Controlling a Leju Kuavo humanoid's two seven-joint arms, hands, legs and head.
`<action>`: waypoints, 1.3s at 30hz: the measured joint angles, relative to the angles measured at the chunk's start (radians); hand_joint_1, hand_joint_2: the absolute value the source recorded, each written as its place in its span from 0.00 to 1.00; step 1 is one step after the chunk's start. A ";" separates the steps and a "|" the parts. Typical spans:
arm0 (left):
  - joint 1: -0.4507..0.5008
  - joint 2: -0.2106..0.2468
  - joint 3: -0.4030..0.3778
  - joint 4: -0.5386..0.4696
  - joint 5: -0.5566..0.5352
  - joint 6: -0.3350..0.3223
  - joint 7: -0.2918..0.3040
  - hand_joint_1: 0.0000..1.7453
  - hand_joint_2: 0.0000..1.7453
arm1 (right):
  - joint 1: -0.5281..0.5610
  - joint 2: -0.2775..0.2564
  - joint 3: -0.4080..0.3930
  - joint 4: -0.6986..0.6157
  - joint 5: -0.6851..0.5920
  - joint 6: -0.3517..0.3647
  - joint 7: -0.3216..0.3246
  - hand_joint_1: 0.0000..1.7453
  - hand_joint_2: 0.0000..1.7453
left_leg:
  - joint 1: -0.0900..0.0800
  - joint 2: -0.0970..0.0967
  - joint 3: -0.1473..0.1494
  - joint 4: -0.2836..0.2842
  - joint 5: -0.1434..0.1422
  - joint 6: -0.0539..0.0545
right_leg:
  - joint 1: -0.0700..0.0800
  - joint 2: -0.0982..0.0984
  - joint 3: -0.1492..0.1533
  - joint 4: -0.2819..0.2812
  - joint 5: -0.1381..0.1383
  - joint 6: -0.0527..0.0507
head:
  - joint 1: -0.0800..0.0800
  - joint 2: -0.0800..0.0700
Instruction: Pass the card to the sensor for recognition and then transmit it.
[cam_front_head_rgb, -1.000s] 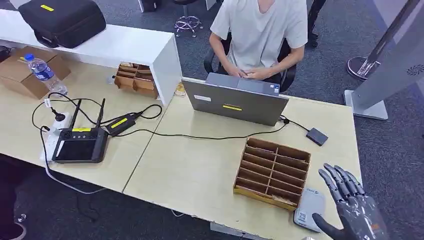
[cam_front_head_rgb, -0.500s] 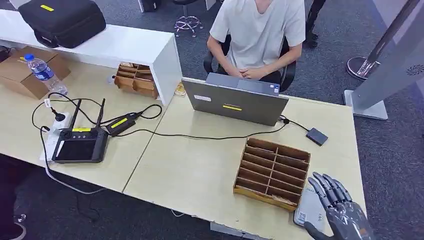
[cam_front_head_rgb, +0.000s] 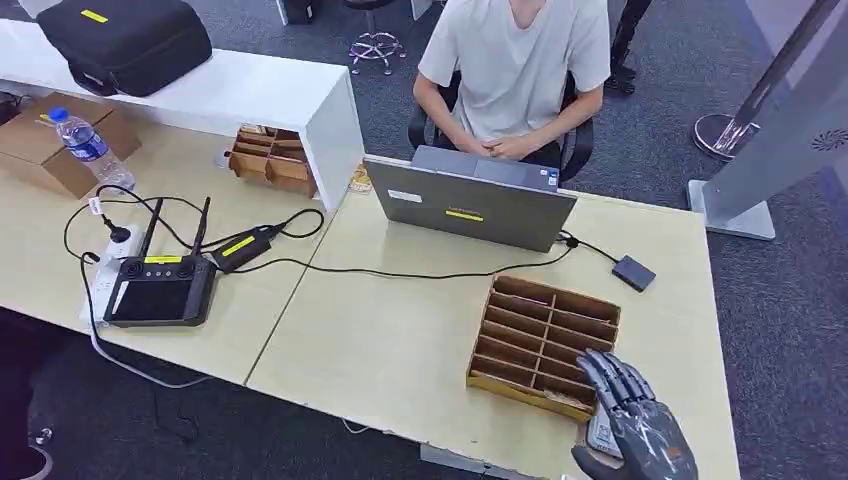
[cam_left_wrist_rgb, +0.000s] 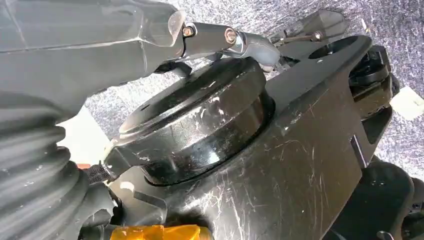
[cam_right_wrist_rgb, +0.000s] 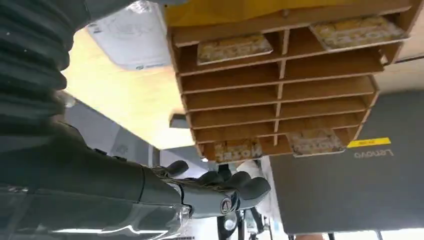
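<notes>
A pale wooden desk is carrying everything. At its near right edge the right hand is hovering, fingers spread and holding nothing, over the grey sensor. Just beyond, the rack is holding cards in its slots. Farther off, a person is sitting behind a laptop. Likely step: reaching for a card; next, pinching one from a slot. The left hand's state I cannot tell.

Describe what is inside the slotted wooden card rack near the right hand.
Four cards lie in the slotted wooden card rack: two at each end row. Middle slots look empty; deeper corners are shadowed.
</notes>
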 joint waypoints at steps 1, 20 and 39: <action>0.000 0.000 0.000 0.000 -0.001 0.000 0.000 0.00 1.00 | -0.005 0.010 0.006 0.010 -0.001 0.003 0.000 0.00 1.00 | 0.000 0.000 0.000 0.000 0.000 0.000 | 0.000 0.000 0.000 0.000 0.000 0.000 | 0.000 0.000; -0.002 0.000 0.000 0.000 -0.008 -0.001 0.005 0.00 1.00 | -0.056 0.096 0.053 0.109 -0.024 0.010 -0.006 0.00 1.00 | 0.000 0.000 0.000 0.000 0.000 0.000 | 0.000 0.000 0.000 0.000 0.000 0.000 | 0.000 0.000; -0.003 0.000 0.000 0.000 -0.005 -0.002 0.006 0.00 1.00 | -0.081 0.159 0.061 0.189 -0.045 -0.036 -0.010 0.00 1.00 | 0.000 0.000 0.000 0.000 0.000 0.000 | 0.000 0.000 0.000 0.000 0.000 0.000 | 0.000 0.000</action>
